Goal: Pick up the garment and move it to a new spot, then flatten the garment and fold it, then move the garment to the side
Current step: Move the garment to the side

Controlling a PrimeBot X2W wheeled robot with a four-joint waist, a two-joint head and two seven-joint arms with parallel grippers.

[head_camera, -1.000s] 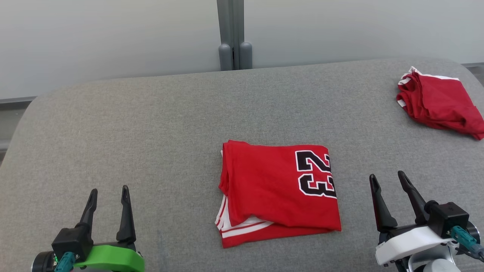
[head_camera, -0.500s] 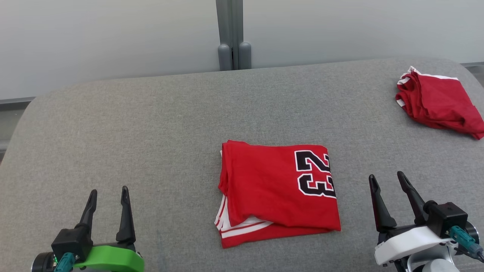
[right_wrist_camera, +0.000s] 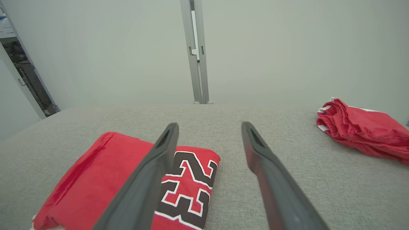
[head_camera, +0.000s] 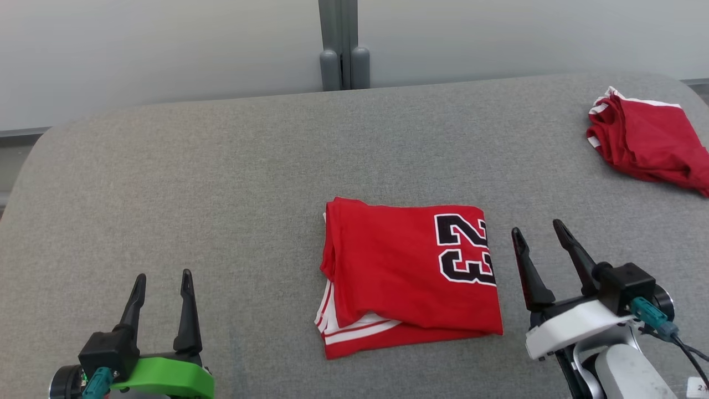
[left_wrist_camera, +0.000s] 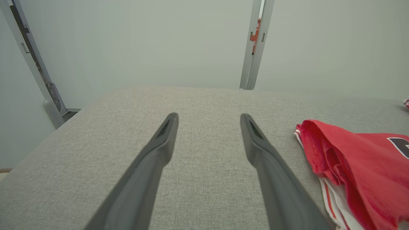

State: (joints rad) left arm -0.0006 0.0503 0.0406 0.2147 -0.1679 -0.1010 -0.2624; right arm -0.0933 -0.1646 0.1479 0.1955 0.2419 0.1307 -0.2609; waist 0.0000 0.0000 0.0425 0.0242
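Right hand (head_camera: 536, 227): two dark fingers spread apart and empty, just beside the garment at its 3 o'clock, not touching it.
Left hand (head_camera: 164, 274): fingers spread, holding nothing, well apart from the garment at its 8 o'clock.
Garment (head_camera: 399, 271): red, folded into a rough rectangle, lying flat near the middle of the grey fabric tabletop (head_camera: 221, 177).
Between: bare grey fabric lies between each hand and the garment.
Around: a second garment (head_camera: 648, 141), also red and crumpled, sits well apart at 2 o'clock; a grey post (head_camera: 339, 44) stands at 12 o'clock behind the tabletop.
Look: black "23" edged in white along the 3 o'clock side, turned sideways; white striped trim peeks out at the 7 o'clock corner; stacked layers show at 9 o'clock.
Hidden: the head view's edge cuts off the second garment; in the right wrist view a finger covers part of the number.
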